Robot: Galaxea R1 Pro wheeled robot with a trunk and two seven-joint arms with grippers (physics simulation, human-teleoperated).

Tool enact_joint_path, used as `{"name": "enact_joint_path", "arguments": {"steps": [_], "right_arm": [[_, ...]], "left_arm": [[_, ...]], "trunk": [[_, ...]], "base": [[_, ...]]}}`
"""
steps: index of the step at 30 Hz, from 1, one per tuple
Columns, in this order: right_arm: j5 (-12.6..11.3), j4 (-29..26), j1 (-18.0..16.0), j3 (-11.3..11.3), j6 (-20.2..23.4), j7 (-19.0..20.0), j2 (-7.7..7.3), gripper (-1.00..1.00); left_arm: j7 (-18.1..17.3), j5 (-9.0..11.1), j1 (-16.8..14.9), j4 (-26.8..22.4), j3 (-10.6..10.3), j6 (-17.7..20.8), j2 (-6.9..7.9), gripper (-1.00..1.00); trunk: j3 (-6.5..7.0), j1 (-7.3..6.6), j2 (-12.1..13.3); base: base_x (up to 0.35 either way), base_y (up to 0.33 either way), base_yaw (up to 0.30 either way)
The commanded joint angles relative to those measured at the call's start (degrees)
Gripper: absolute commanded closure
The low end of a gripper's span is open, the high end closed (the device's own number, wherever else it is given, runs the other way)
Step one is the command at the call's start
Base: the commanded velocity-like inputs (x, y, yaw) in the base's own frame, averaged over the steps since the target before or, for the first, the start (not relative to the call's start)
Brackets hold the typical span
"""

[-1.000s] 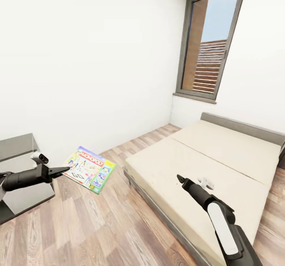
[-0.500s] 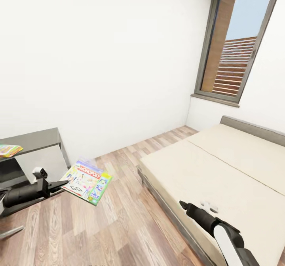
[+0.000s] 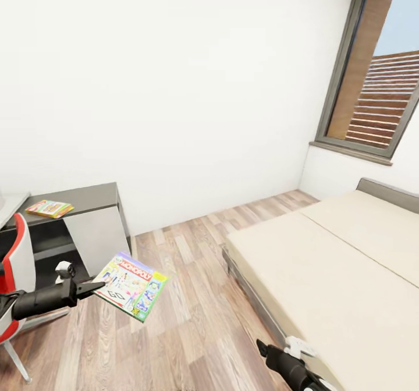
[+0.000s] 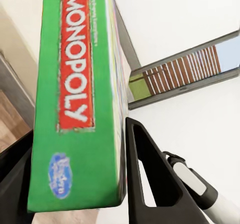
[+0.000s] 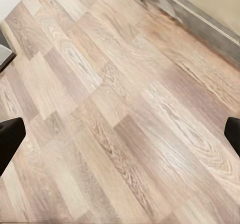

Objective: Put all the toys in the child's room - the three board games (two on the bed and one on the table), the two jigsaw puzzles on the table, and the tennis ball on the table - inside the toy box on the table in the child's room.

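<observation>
A: Where's the Monopoly box (image 3: 131, 286) rn?

B: I've got it in the left gripper (image 3: 96, 287), clamped on one edge, box hanging tilted in the air above the wood floor (image 3: 192, 321), lid art facing up. In the left wrist view the green side w/ the red logo (image 4: 75, 84) sits between the two black fingers (image 4: 150, 179), pressed on both faces.

A: And the right gripper?

B: Right gripper (image 3: 261, 345) is low, nr the bed's (image 3: 326, 263) front corner. In its wrist view both fingertips (image 5: 10, 136) sit far apart at the picture's edges, nothing but floor planks between them.

A: Bench in sight?

B: Yep, dark grey bench (image 3: 87, 199) against the white wall, on my left. A flat multicoloured board, prob a jigsaw puzzle (image 3: 49, 208), lies on its top. A red-and-white chair (image 3: 14, 263) stands just in front. Window (image 3: 378, 88) is above the bed.
</observation>
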Motion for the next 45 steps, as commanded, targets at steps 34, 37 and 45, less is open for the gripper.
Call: {"name": "enact_joint_path", "arguments": {"steps": [34, 37, 45], "right_arm": [[-0.3, 8.5, 0.0, 0.3, -3.6, -0.3, 0.21, -1.00], [-0.2, 8.7, 0.0, 0.3, -3.6, -0.3, 0.22, -1.00], [-0.2, 8.7, 0.0, 0.3, -3.7, -0.3, 0.15, -1.00]], "left_arm": [[-0.2, -0.1, 0.0, 0.1, -0.1, 0.5, -0.39, 1.00], [-0.2, -0.1, 0.0, 0.1, -0.1, 0.4, -0.98, 1.00], [-0.2, -0.2, 0.0, 0.1, -0.1, 0.0, -1.80, 1.00]], "trunk": [[5.59, -7.46, 13.6], [6.14, -7.90, 14.4], [6.75, -7.90, 14.4]], "base": [[0.000, 0.000, 0.279], [0.000, 0.000, 0.223], [0.000, 0.000, 0.185]]}}
